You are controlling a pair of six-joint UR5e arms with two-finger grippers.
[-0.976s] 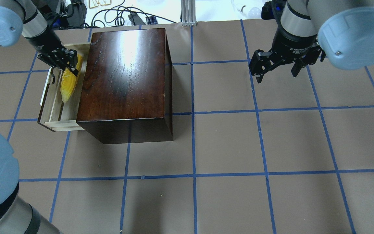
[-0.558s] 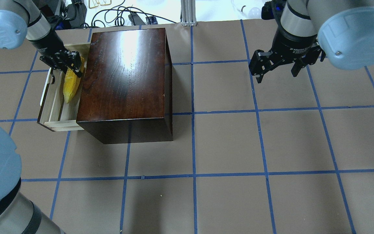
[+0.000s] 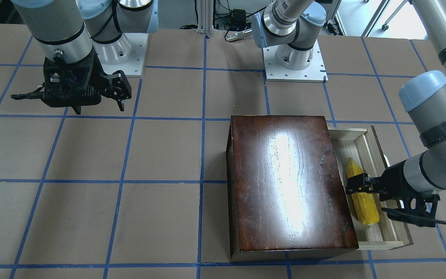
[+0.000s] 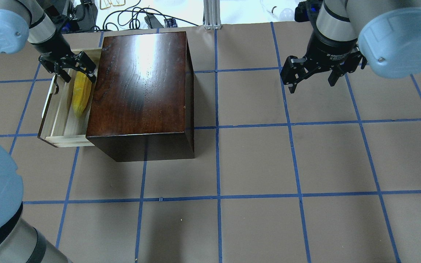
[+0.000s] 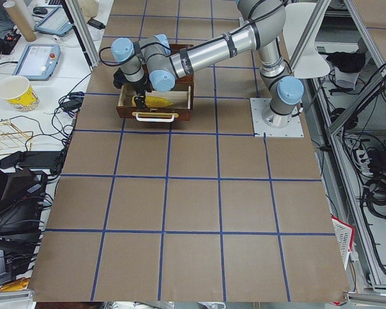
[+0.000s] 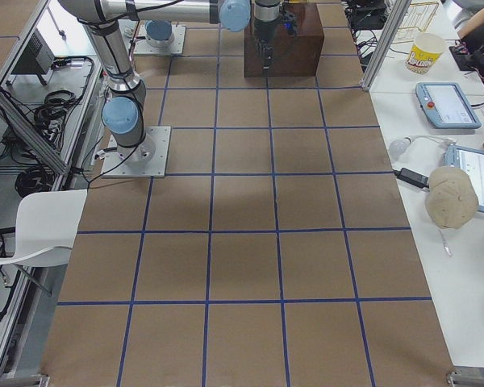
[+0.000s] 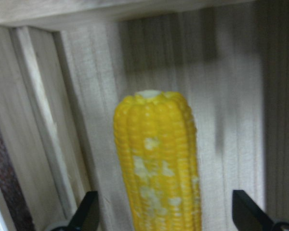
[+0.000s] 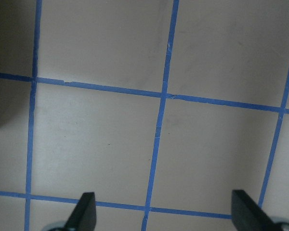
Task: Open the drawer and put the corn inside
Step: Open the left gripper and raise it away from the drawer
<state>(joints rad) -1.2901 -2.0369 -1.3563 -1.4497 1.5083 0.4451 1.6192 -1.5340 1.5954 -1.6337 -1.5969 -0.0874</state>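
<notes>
The dark glossy wooden box (image 4: 141, 91) stands at the table's far left. Its pale-wood drawer (image 4: 62, 139) is pulled out to the left, with the white handle (image 4: 48, 99) on the dark front panel. The yellow corn (image 4: 80, 95) lies lengthwise on the drawer floor, its tip towards me; it also shows in the front view (image 3: 362, 195) and the left wrist view (image 7: 159, 163). My left gripper (image 4: 74, 74) is open above the corn's blunt end, a finger on either side, not touching it. My right gripper (image 4: 311, 82) is open and empty above the table at the far right.
Cables and small equipment (image 4: 141, 16) lie beyond the table's far edge, with an aluminium post (image 4: 212, 14) at the middle. The brown table with blue tape grid (image 4: 254, 160) stretches in front and to the right of the box.
My left gripper has opened and let go of the corn, then drawn back a little. The corn has settled flat in the drawer. The right arm has not moved.
</notes>
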